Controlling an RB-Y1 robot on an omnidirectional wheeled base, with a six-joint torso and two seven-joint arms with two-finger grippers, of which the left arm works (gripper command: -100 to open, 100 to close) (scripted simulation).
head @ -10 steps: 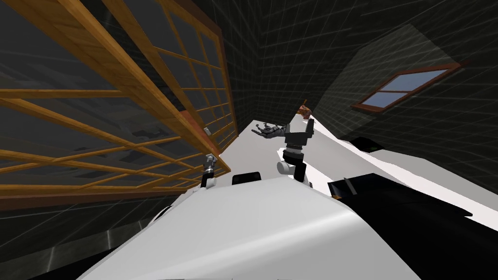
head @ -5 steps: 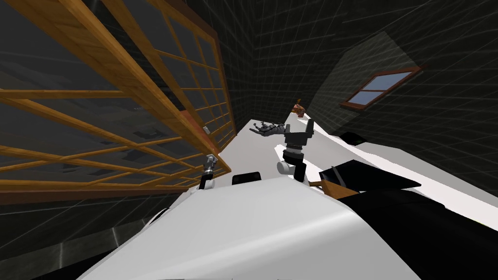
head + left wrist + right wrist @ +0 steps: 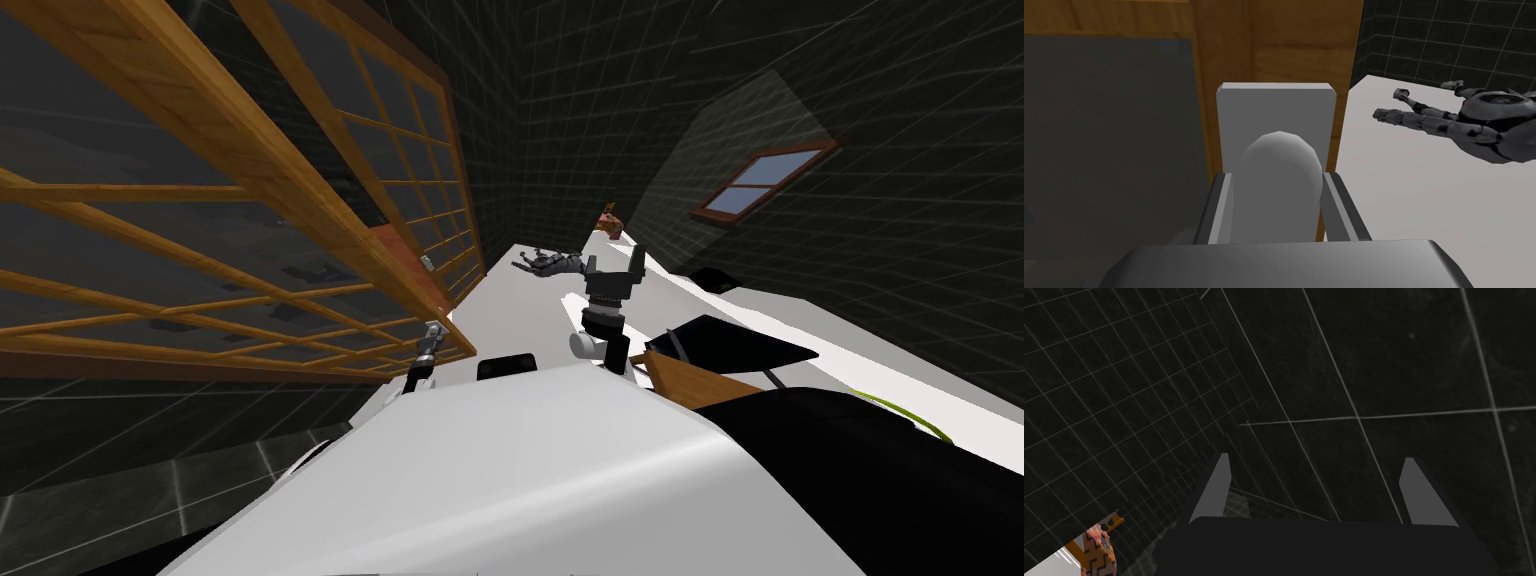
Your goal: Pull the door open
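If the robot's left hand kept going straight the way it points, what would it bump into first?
The left hand is shut on the rounded grey door handle, so it meets that at once. Right behind the handle is the grey plate on the wooden door.

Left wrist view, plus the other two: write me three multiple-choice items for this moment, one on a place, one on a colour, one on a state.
1. The left hand is at:
A the window
B the grey door handle
C the white surface

2. The door's frame is:
A orange-brown wood
B blue
C white

3. The right hand is:
A shut on a cup
B shut, empty
C open, empty

Answers:
1 B: its fingers press the handle's sides.
2 A: wood grain shows beside the handle.
3 C: its fingers stand apart with nothing between them.
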